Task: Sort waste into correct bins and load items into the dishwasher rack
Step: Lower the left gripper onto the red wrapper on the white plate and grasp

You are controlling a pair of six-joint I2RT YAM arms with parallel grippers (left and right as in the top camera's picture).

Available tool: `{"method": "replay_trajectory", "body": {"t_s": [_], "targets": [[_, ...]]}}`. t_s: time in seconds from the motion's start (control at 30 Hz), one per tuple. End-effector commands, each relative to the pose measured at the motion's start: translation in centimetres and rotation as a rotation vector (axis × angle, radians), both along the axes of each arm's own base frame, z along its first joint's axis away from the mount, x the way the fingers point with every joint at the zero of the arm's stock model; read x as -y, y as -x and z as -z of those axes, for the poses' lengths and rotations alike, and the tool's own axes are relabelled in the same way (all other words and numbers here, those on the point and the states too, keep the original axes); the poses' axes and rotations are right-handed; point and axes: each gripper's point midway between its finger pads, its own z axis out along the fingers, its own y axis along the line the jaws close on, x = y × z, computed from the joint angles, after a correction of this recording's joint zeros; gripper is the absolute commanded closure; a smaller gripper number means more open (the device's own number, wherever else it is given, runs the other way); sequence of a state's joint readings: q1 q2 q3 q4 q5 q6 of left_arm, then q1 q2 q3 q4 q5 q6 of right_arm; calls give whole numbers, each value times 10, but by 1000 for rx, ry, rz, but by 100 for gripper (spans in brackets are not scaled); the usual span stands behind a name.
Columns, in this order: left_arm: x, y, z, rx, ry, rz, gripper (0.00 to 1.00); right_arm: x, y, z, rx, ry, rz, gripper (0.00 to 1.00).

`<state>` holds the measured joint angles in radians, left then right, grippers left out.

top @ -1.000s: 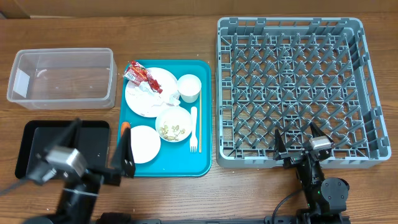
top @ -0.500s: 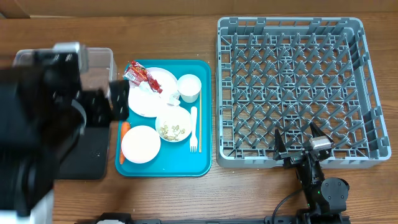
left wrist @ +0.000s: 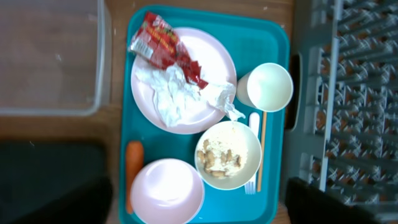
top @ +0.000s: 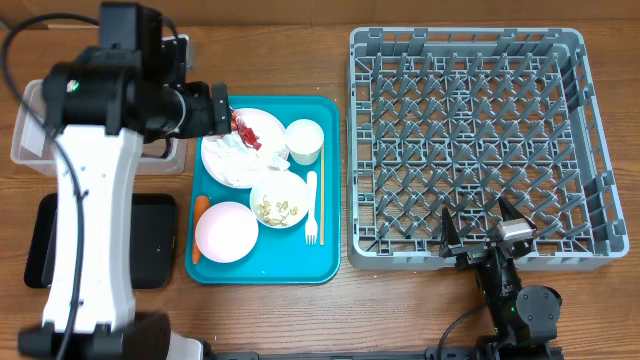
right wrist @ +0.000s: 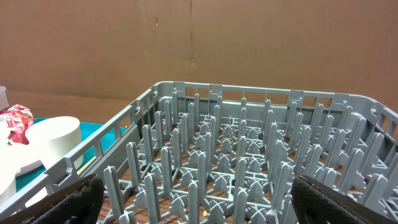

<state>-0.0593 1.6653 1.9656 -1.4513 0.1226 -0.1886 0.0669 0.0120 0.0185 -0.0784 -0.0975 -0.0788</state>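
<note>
The dishwasher rack lies straight ahead of the right fingers. They stand wide apart and grip nothing, one in each lower corner of the right wrist view. The rack's tines fill the gap between them, and from overhead the fingertips reach in past the rack's near wall.

The left fingers are also spread wide and empty, and they hang above the teal tray, touching nothing. In the left wrist view the whole tray shows beyond and between them. The clear tub is ahead of the left-hand finger. The black tray lies beneath that finger, on the worktop.

The large white plate lies well ahead of the fingertips. The pink plate sits right in the gap between them, and the bowl is just beyond it, nearer the right-hand finger. The cup stands farther ahead on that side.

The fork and chopstick lie side by side beside the bowl. The red wrapper and crumpled napkin rest on the large plate. The carrot lies beside the pink plate, close to the left-hand finger. Rice and scraps fill the bowl.
</note>
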Motion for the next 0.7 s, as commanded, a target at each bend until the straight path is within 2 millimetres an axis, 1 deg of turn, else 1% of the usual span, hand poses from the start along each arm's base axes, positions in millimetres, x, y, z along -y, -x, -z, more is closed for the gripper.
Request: {"method": "replay_trajectory", "body": {"t_s": [0.0,0.03,0.17,0.27,0.33,0.5,0.67], "targets": [[3,-12,26,-95,19,-64,25,-1,0,2,1,-3,-6,0],[3,-13,34,-123,16,-64,27,-1,0,2,1,-3,-6,0],[3,-21,69,-232,8,-73,26,-1,0,2,1,-3,-6,0],[4,-31,93,-285,12,-105,26,-1,0,2,1,-3,-6,0],[5,-40,105,-300,16,-125,27,-1,0,2,1,-3,-6,0],[6,-64,128,-286,40,-198,28,-1,0,2,1,-3,-6,0],[8,-88,135,-229,64,-256,34,-1,0,2,1,-3,-6,0]]}}
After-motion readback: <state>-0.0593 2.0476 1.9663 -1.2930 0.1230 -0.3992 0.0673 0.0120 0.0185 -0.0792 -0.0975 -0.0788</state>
